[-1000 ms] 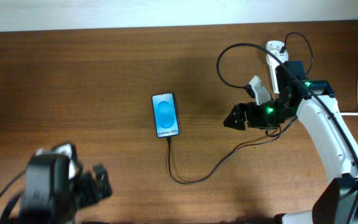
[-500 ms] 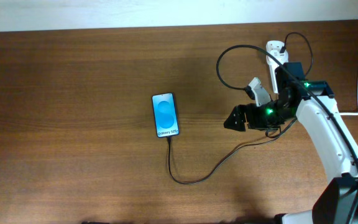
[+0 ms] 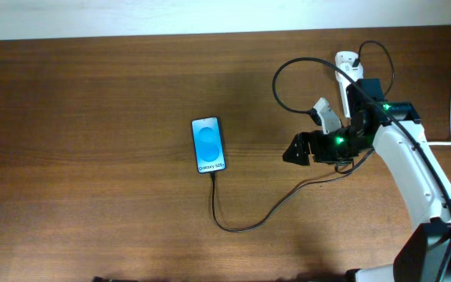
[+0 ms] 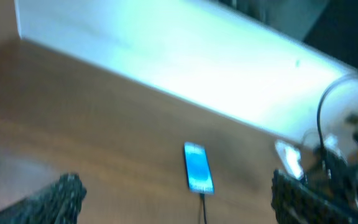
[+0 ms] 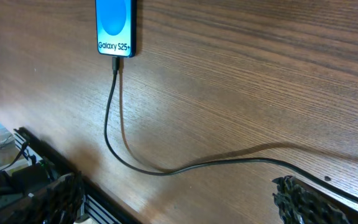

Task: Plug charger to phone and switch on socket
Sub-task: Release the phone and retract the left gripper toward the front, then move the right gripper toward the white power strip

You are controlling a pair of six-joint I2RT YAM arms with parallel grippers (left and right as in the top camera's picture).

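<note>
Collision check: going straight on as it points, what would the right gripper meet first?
Bare table wood, probably, as the wrist view looks tilted down; further along that line lies the phone. Depth is unclear.

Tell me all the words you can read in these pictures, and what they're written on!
"Galaxy S25+": dark letters at the bottom of the phone, on its blue screen, clear in the right wrist view.
The same line in the overhead and left wrist views: too small or blurred to read.
The socket: no writing that can be made out.
</note>
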